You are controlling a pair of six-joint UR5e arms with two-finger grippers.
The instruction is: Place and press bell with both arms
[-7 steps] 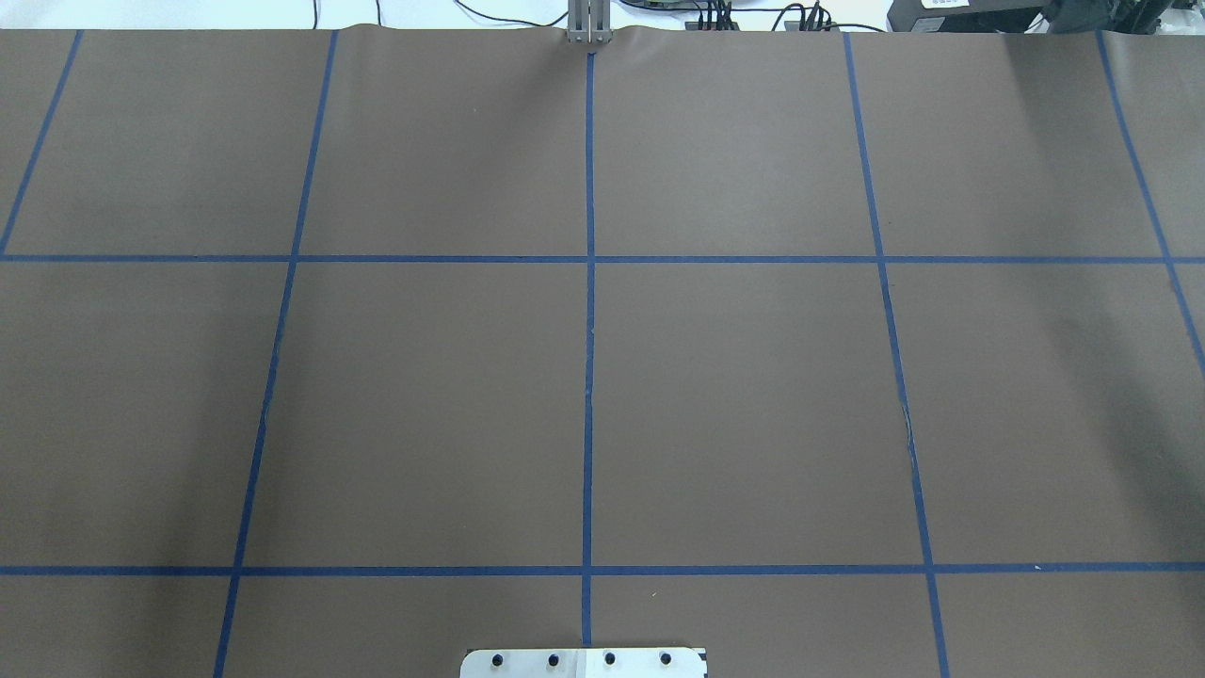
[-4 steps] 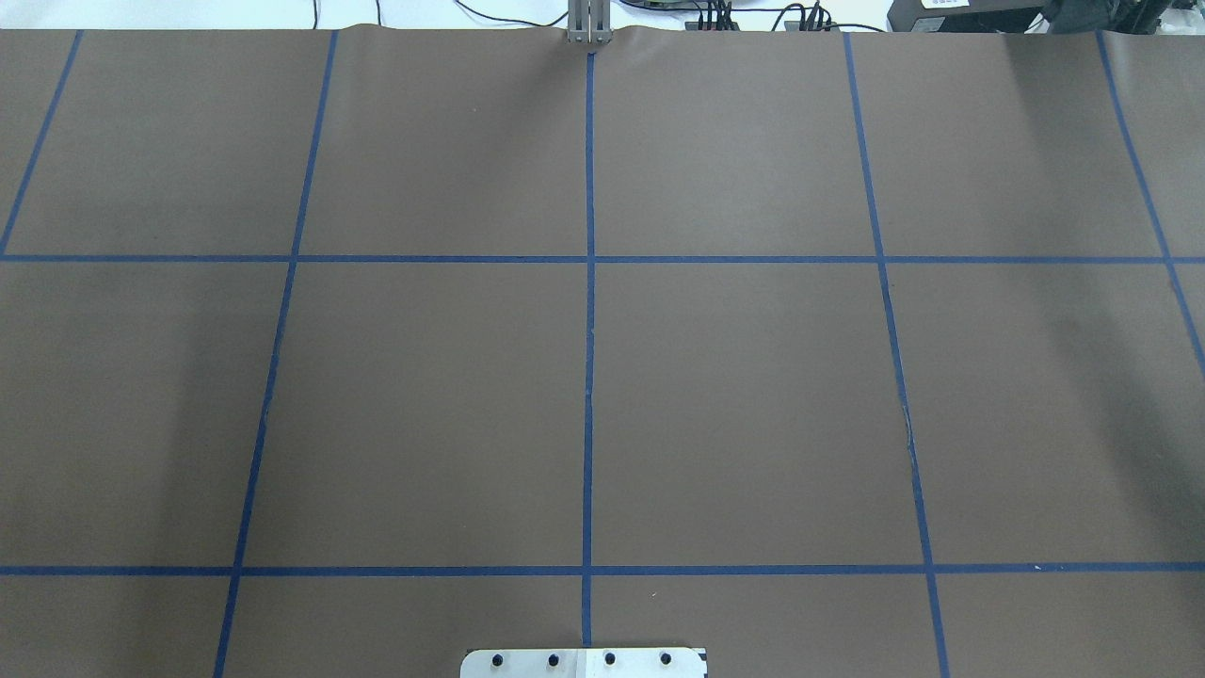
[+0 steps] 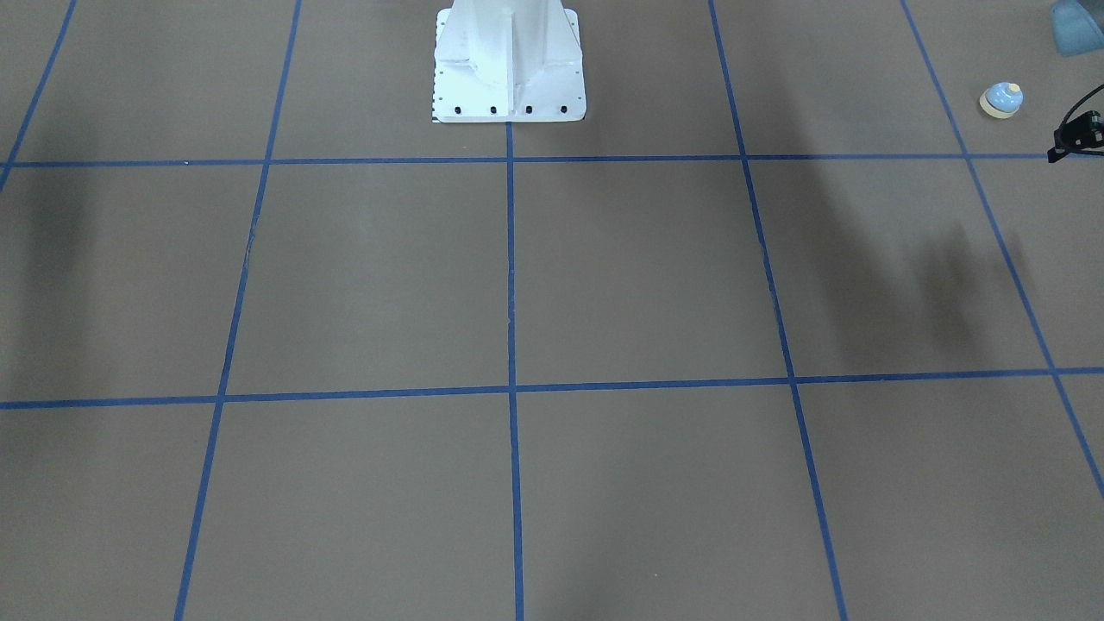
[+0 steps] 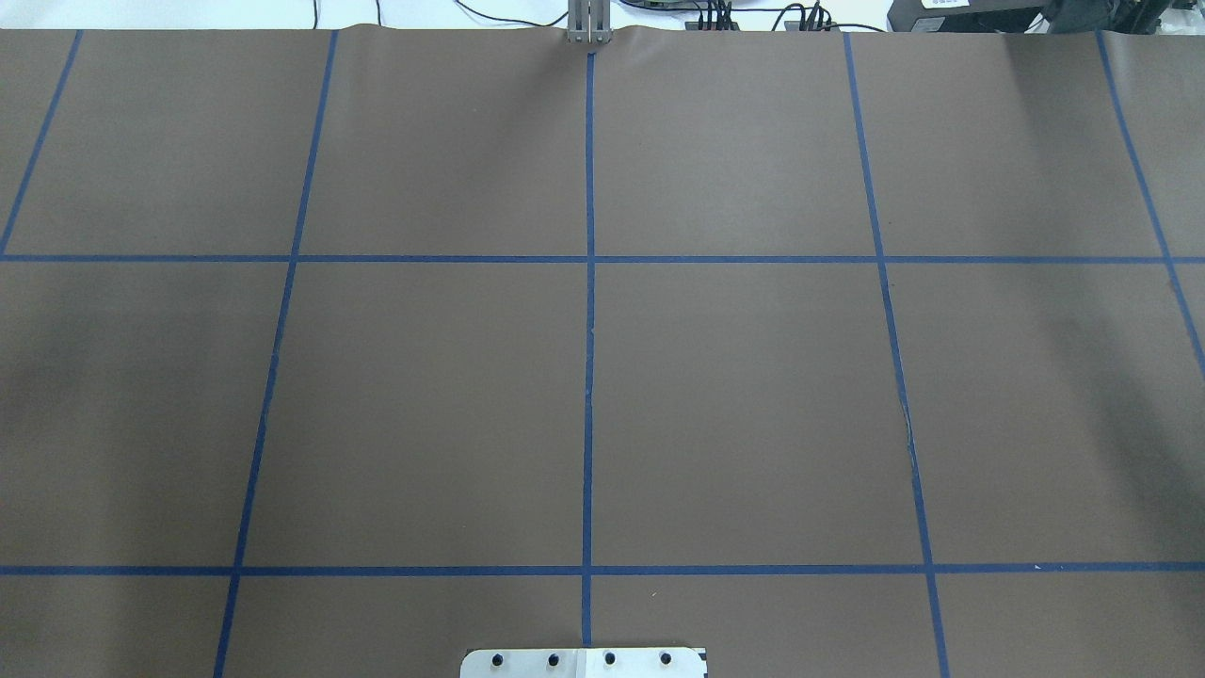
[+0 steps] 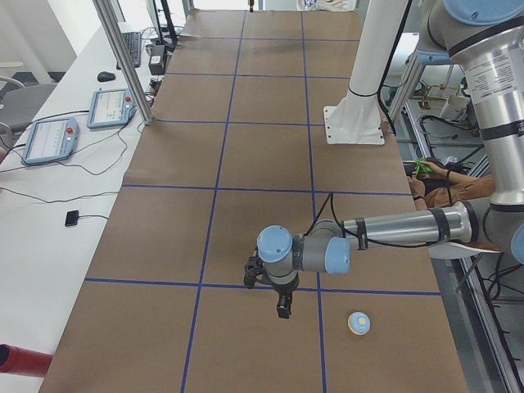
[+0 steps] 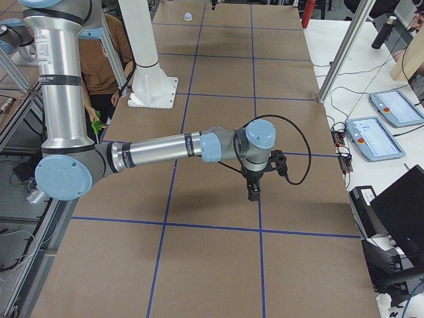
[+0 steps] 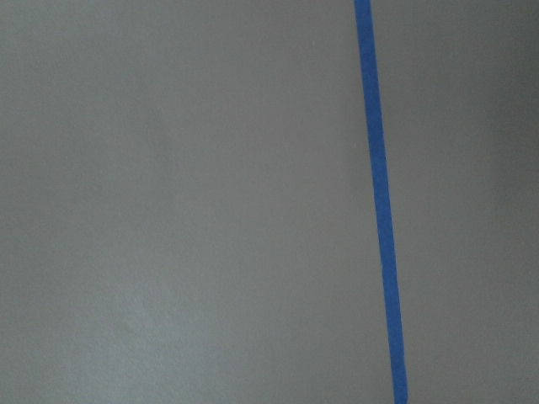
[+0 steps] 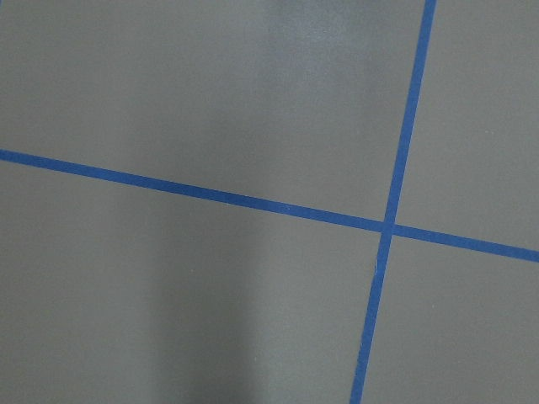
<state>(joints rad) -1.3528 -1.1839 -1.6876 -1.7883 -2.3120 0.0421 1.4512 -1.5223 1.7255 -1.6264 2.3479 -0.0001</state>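
Here, the bell (image 5: 358, 323) stood upright near the desk's corner at my left end, on my own side. My left gripper (image 5: 283, 309) hung pointing down near it, not touching (presumably the nearer arm fetches it). My right gripper (image 6: 253, 193) hovered well apart, toward the desk's right end, likely posted there to press. I could not tell whether either pair of jaws was spread or pressed together. No writing was legible, not even on the pendants (image 6: 387, 109).
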